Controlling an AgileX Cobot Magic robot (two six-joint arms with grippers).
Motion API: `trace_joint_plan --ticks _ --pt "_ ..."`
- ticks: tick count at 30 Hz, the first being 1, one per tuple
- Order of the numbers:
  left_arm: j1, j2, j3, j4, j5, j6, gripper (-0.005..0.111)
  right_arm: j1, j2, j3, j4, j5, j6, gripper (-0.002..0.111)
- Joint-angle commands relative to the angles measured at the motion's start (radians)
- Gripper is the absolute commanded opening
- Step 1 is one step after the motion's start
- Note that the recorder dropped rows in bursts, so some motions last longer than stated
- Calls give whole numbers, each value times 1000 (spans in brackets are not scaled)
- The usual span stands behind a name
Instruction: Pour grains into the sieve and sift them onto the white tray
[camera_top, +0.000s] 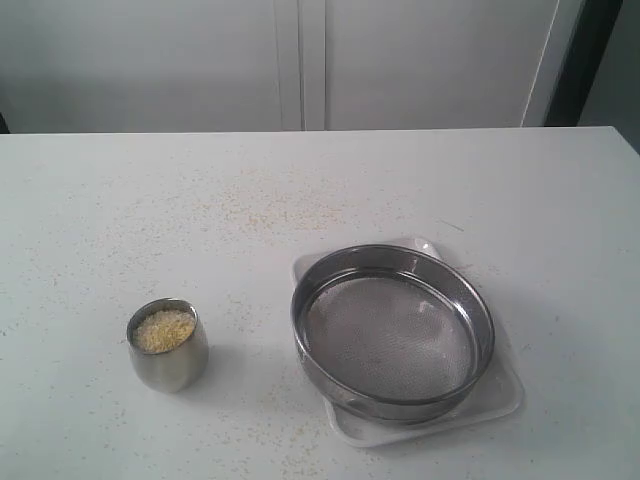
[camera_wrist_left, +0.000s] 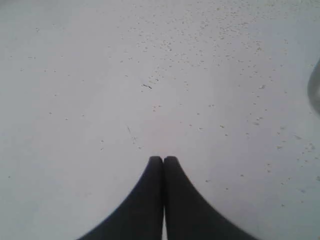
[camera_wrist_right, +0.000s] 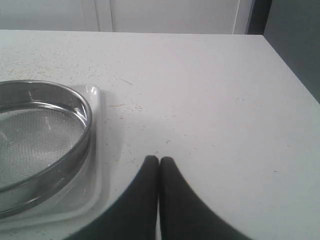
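Note:
A small steel cup (camera_top: 168, 347) stands at the front left of the table, filled with pale and yellowish grains (camera_top: 163, 329). The wide steel sieve (camera_top: 392, 330) rests empty on the white tray (camera_top: 500, 400) at the front right. The right wrist view has the sieve (camera_wrist_right: 35, 140) and the tray (camera_wrist_right: 97, 165) beside my right gripper (camera_wrist_right: 159, 159), which is shut, empty and over bare table. My left gripper (camera_wrist_left: 163, 158) is shut and empty over the crumb-strewn table, with a sliver of the cup (camera_wrist_left: 315, 92) at the frame's edge. Neither gripper appears in the exterior view.
Sparse crumbs (camera_top: 270, 205) lie scattered over the white table (camera_top: 100, 220), thickest behind the cup and sieve. A white wall with cabinet panels (camera_top: 300, 60) runs behind the table's far edge. The table's right edge (camera_wrist_right: 287, 70) shows in the right wrist view.

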Motion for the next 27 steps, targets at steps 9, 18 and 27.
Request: trace_joint_plan --ticks 9,18,27 --pt "-6 -4 9 6 -4 4 0 -3 -5 6 -2 -14 1 0" --pt "-6 -4 9 6 -50 4 0 -3 -5 6 -2 -14 1 0" --pt "-6 -4 9 6 -328 4 0 -3 -5 6 -2 -14 1 0"
